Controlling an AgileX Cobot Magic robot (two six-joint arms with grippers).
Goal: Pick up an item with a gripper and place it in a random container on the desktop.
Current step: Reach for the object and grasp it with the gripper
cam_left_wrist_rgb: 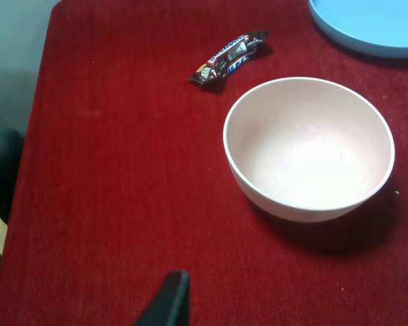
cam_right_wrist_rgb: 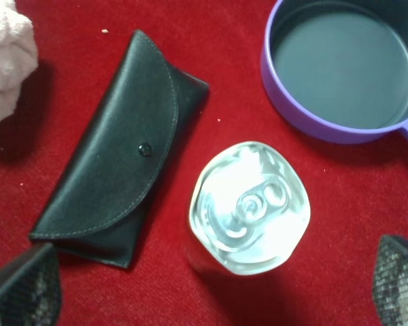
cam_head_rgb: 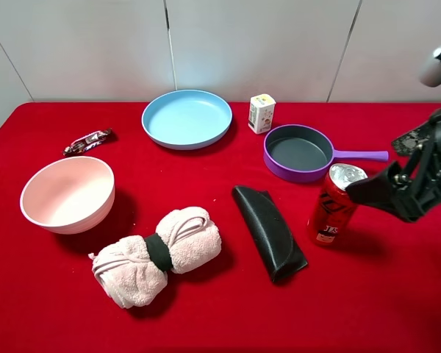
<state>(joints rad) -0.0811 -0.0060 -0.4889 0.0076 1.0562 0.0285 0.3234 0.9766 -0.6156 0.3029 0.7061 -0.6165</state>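
Clock directions refer to the high view, with 12 o'clock toward the far wall.

1. Right hand (cam_head_rgb: pixel 378 195) (cam_right_wrist_rgb: pixel 209 288): spread wide. In the wrist view you see one fingertip on each side of the can (cam_head_rgb: pixel 332 206) (cam_right_wrist_rgb: pixel 248 207), and neither touches it. The hand holds nothing.
2. Can: upright on the bench (cam_head_rgb: pixel 206 316), silver top up, directly under the right wrist camera.
3. Pan (cam_head_rgb: pixel 279 168) (cam_right_wrist_rgb: pixel 306 122): near the can at 11 o'clock, not touching it. Its handle points to 3 o'clock.
4. Black case (cam_head_rgb: pixel 268 232) (cam_right_wrist_rgb: pixel 115 183): lying flat beside the can at 8 o'clock, apart from it.
5. Carton (cam_head_rgb: pixel 262 112): at 11 o'clock from the pan, upright.
6. Plate (cam_head_rgb: pixel 187 118): at 9 o'clock from the carton.
7. Rolled towel (cam_head_rgb: pixel 158 254): at 9 o'clock from the case.
8. Bowl (cam_head_rgb: pixel 66 217) (cam_left_wrist_rgb: pixel 292 207): at 10 o'clock from the towel. A candy bar (cam_head_rgb: pixel 88 141) (cam_left_wrist_rgb: pixel 230 60) lies at 12 o'clock from it.
9. Left hand (cam_left_wrist_rgb: pixel 168 304): you see only one dark fingertip, above bare cloth short of the bowl. You cannot tell how far it is spread.
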